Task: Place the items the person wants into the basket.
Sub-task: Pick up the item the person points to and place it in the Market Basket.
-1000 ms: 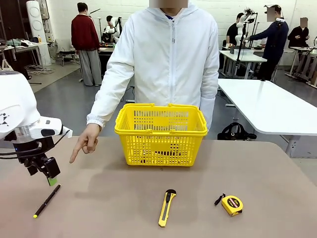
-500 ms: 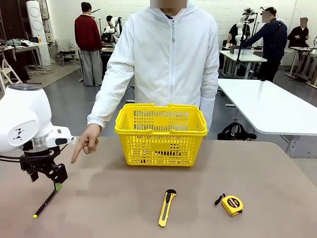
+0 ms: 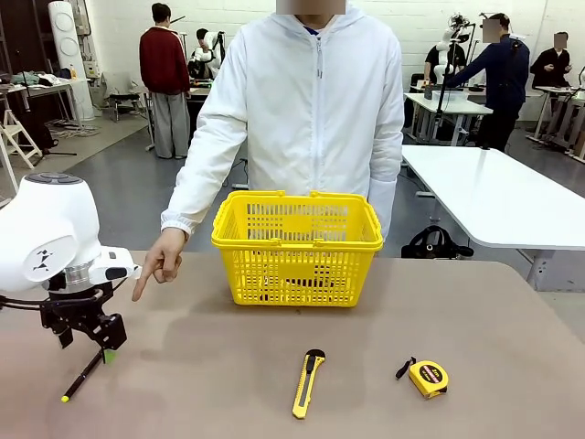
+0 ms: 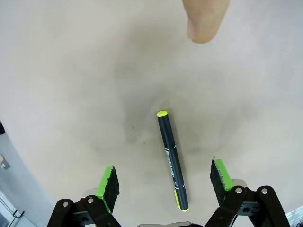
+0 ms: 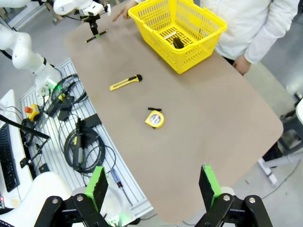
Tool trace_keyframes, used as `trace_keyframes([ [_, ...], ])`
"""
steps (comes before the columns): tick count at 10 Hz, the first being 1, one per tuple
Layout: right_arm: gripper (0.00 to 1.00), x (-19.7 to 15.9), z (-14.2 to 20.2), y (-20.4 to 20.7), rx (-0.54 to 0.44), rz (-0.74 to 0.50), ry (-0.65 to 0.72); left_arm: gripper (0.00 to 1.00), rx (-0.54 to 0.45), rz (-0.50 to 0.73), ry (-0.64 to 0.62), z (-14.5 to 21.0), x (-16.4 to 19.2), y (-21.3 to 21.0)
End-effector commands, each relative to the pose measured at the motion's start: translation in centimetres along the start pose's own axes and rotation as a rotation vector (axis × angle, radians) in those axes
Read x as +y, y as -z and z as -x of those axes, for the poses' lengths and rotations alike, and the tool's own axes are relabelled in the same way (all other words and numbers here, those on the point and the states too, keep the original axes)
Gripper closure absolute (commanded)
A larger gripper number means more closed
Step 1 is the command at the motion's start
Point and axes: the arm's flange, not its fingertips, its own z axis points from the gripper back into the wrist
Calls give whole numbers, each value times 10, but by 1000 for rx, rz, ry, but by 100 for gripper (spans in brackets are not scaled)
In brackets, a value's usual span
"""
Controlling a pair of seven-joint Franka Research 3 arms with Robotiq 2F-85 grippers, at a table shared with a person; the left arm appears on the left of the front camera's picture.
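Hovering low over the thin black pen at the near left of the surface, the left gripper has its jaws spread wide and empty, the pen lying between the green pads. The right gripper is likewise wide open, holding nothing, high above the surface. A round, slick barrel could roll or squirt aside if the pads close off-centre, and the person's pointing hand is near. The yellow lattice basket, rigid plastic, stands at the middle of the far edge, well apart from the pen.
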Motion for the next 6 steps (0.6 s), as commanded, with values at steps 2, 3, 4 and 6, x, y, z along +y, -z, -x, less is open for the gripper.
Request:
trace_keyframes([
  [2,0,-1,-3,-1,-28,-25,-12,0,-22,7,4,38,-8,21],
  [3,0,-1,-3,-1,-28,-25,-12,0,-24,16,0,38,-7,22],
  [4,0,-1,-3,-1,-28,-25,-12,0,-32,26,2,39,-7,23],
  [6,0,-1,-3,-1,-28,-25,-12,0,-48,40,2,38,-9,23],
])
